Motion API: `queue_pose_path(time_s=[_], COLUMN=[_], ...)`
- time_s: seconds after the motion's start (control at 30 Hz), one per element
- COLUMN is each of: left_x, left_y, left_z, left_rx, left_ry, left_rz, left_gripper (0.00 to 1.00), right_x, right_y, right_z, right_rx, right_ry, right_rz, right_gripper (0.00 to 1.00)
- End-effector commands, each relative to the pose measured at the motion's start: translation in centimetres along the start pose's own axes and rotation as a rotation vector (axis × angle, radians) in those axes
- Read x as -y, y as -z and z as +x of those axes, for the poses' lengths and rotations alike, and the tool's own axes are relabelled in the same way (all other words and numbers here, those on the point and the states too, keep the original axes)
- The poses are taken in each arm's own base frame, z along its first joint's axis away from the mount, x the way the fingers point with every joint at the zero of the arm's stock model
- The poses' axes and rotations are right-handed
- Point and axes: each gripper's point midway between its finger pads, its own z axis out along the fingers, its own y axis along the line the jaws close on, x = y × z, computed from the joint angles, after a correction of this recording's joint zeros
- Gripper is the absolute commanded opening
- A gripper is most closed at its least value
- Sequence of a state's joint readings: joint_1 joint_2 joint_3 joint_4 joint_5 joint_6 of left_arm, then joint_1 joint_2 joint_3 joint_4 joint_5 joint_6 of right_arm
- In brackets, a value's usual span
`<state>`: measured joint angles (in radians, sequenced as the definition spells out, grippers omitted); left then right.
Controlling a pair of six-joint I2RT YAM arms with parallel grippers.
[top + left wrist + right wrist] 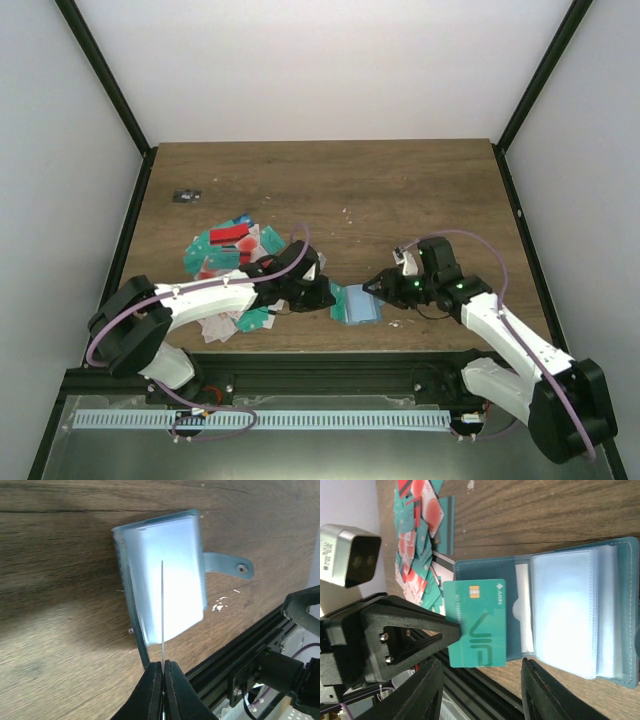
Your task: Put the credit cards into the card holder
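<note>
Left end effector (162, 665) pinching teal card (479, 630), card at open card holder (565, 615)

Credit cards (226, 247) partly under left arm (205, 298).

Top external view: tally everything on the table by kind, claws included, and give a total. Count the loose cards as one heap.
Claws: 2, the left claw and the right claw
Card holder: 1
Teal card pinched in the left claw: 1
Heap of loose cards: 1, too overlapped to count singly
Small dark object: 1
Total: 6
</note>
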<state>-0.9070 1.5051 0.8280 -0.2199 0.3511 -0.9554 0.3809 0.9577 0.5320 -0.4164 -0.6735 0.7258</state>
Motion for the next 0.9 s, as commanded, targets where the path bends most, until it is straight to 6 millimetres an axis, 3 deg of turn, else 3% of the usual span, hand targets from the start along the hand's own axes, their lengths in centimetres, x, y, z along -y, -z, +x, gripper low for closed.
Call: queue_pose_path(time_s=[0.0, 0.3, 0.67, 0.87], left_x=[-1.6, -2.7, -3.3, -3.1], left_y=[0.6, -0.6, -1.9, -1.8], left_z=[0.3, 0.8, 0.9, 0.7], left_rx=[0.008, -0.02, -0.06, -0.064], left_ry=[-0.011, 0.008, 0.024, 0.023], left_rz=[-0.04, 0.0, 0.087, 0.195], left_gripper=[0.04, 0.04, 0.04, 0.04], right_x=[0.4, 2.4, 7.7, 9.4], right_y=[-0.9, -2.9, -4.0, -4.4], right_z=[-0.6, -0.3, 0.7, 1.4], right_rx=[0.001, -0.048, -0.074, -0.094], right_ry=[0.031, 0.022, -0.048, -0.07], right_rz=[-0.012, 0.009, 0.203, 0.254], right_gripper=[0.45, 0.42, 0.3, 0.28])
